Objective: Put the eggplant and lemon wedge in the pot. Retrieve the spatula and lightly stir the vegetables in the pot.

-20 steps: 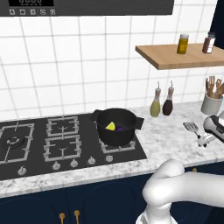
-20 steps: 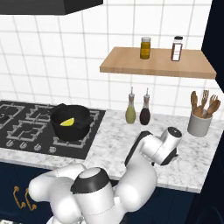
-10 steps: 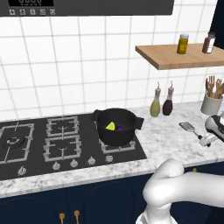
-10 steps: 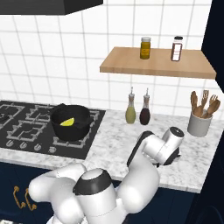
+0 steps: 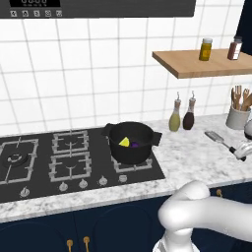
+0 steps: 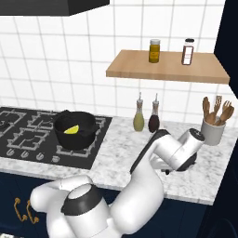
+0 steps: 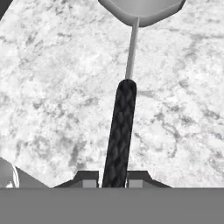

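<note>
The spatula (image 7: 123, 127) lies on the marble desk (image 5: 187, 157) at the far right of the left base view, at about 3 o'clock from the pot (image 5: 131, 142). In the hand view its dark braided handle runs up from 6 o'clock between the two finger tips (image 7: 87, 178), a thin metal neck continues toward 12 o'clock, and the flat grey blade sits at the top edge. The gripper (image 7: 114, 180) has its jaws clenched on the lower end of that handle, one tip on each side. In the left base view the blade (image 5: 215, 136) points toward 10 o'clock, away from the hand at the frame's right edge.

The pot stands on the front right burner of the black cooktop (image 5: 59, 162). Inside it the lemon wedge (image 5: 124, 142) lies at about 9 o'clock and the eggplant (image 5: 135, 144) just beside it at 3 o'clock; whether they touch cannot be told.

Two bottles (image 5: 181, 115) stand at the tiled wall, between the pot and a grey cup of wooden utensils (image 6: 214, 125). Above them a wooden shelf (image 6: 167, 69) carries two jars.
</note>
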Controlling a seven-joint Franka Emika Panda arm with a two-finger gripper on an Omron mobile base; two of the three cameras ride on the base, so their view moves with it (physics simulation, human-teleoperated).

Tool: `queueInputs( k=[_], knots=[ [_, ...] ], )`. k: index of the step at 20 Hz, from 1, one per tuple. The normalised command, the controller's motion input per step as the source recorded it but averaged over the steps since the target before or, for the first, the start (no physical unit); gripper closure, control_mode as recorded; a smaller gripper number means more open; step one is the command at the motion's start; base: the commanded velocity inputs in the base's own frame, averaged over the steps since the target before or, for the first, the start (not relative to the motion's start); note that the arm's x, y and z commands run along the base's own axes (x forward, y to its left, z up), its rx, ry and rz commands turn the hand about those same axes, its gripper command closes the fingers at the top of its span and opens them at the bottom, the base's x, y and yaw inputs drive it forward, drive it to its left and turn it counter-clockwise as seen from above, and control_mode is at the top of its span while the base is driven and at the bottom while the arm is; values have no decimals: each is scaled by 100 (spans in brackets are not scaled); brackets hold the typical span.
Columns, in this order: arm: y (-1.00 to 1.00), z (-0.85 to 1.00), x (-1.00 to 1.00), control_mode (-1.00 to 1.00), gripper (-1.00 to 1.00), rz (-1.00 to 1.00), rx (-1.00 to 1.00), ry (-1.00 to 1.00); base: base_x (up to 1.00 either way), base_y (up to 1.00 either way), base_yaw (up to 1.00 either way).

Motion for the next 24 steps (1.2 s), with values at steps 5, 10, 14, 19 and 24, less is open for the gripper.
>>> queueInputs(
  k=[5, 10, 14, 19, 24],
  knots=[
    [88, 100, -15, -100, 100, -4, 24, 12, 0, 0, 0],
    [100, 83, -17, -100, 100, -11, 36, 30, 0, 0, 0],
    [100, 79, -12, -100, 100, -14, 33, 28, 0, 0, 0],
    [100, 87, -12, -100, 100, -20, 35, 33, 0, 0, 0],
    [100, 61, -12, -100, 100, -33, 31, 32, 0, 0, 0]
  ],
)
